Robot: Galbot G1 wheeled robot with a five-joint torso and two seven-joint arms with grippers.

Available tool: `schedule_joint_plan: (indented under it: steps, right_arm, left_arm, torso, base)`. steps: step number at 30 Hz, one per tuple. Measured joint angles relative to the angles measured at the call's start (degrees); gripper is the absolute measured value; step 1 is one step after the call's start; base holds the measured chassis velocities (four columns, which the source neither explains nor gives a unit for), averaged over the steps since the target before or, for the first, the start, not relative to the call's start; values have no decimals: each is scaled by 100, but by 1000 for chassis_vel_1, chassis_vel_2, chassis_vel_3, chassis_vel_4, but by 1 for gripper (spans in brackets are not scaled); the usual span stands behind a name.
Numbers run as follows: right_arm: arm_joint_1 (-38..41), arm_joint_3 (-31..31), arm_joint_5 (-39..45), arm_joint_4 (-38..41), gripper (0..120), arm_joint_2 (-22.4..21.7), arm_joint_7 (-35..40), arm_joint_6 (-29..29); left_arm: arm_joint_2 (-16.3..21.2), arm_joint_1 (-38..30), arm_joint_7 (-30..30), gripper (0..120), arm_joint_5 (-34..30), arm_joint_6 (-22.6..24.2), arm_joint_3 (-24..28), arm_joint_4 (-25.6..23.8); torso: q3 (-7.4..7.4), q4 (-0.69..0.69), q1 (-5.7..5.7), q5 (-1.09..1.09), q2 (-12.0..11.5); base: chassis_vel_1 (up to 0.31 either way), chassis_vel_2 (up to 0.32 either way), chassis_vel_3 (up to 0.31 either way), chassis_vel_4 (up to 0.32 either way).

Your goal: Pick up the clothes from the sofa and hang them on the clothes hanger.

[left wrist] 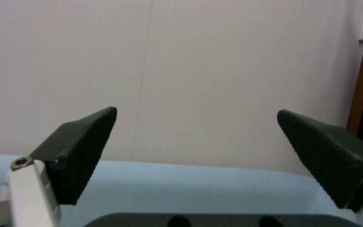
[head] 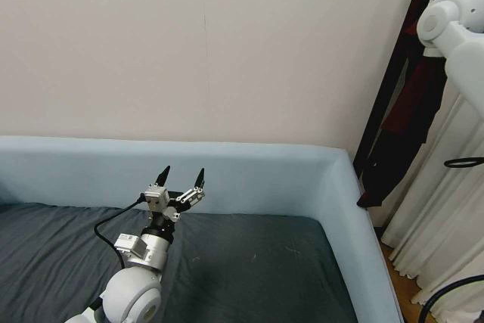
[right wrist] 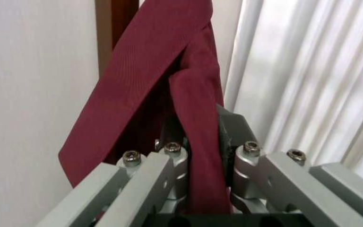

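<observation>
A dark red garment (head: 412, 104) hangs along the dark wooden hanger pole (head: 393, 73) to the right of the sofa. In the right wrist view the same red garment (right wrist: 156, 71) drapes down between the fingers of my right gripper (right wrist: 197, 142), which is shut on it beside the pole (right wrist: 115, 23). My right arm (head: 454, 28) is raised at the upper right. My left gripper (head: 184, 175) is held open above the sofa seat, pointing at the wall, with nothing between its fingertips (left wrist: 83, 142).
The sofa has a light blue backrest (head: 227, 164) and armrest (head: 355, 232) around a dark grey seat cushion (head: 249, 262). White curtains (head: 446, 209) hang right of the pole. A plain pale wall (head: 189, 43) rises behind the sofa.
</observation>
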Motion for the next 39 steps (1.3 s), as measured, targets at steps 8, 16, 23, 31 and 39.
schedule_joint_plan:
  steps: [8,16,23,31,39]
  right_arm:
    - [-108,406,-389,-626,7,438,137,-64]
    - [-290,582,-623,-806,7,517,-42,0]
    - [-547,759,-332,-87,16,234,-211,239]
    - [-1553,952,-131,2238,47,-858,-57,468]
    - [-4148,2324,-267,4632,75,-2142,-1897,2121]
  left_arm:
    - [-25,12,-1,100,32,-1,27,20]
    - [-54,31,-2,100,47,-1,18,31]
    - [-104,81,0,100,104,-1,29,62]
    - [-254,389,0,100,237,-34,-78,67]
    - [-651,1094,-1,100,507,-222,-369,52]
  torso:
    - [0,1,0,-1,0]
    - [-1,-1,0,1,0]
    - [0,-1,0,1,0]
    - [0,-1,0,4,0]
    - [-1,-2,-1,4,0]
  base:
    - [0,0,0,0]
    - [0,0,0,0]
    - [0,0,0,0]
    - [0,0,0,0]
    - [0,0,0,0]
